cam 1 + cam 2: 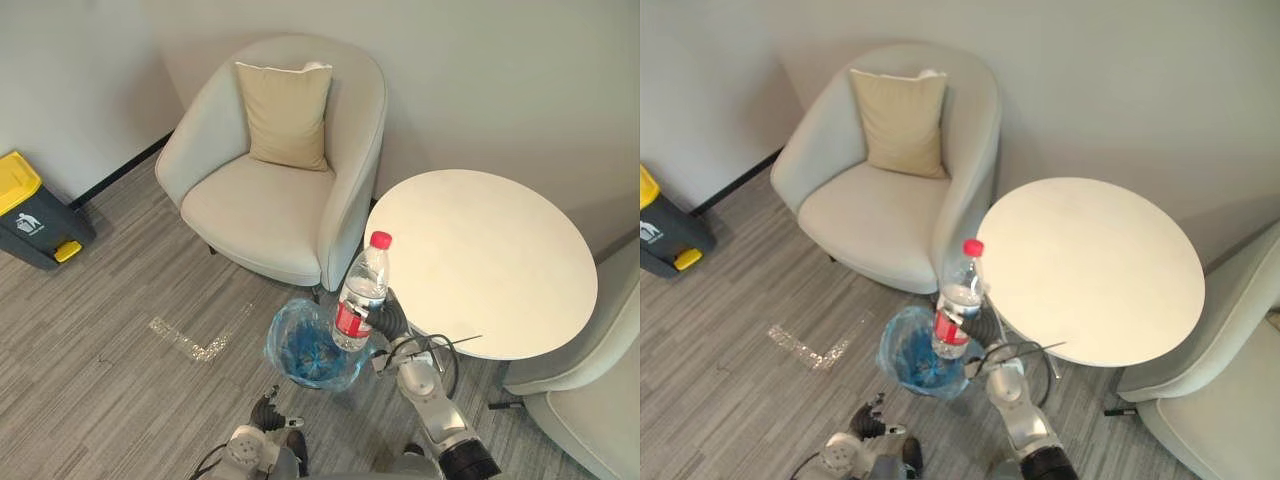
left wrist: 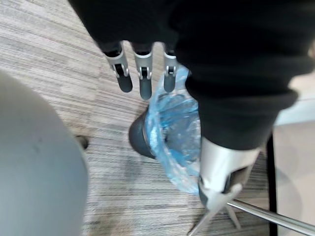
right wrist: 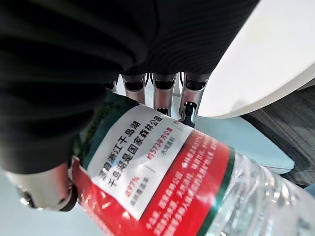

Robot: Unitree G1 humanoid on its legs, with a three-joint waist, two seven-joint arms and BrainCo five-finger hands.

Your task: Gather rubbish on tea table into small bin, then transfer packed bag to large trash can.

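Note:
A clear plastic water bottle with a red cap and red label stands upright in my right hand, whose fingers curl round its lower part. The bottle hangs just above the right rim of a small dark bin lined with a blue plastic bag, which stands on the floor beside the round white tea table. My left hand hangs well above the floor to the left of the bin, its fingers straight and holding nothing.
A beige armchair with a tan cushion stands behind the bin. A large dark trash can with a yellow lid sits by the left wall. Another pale chair is at the right of the table.

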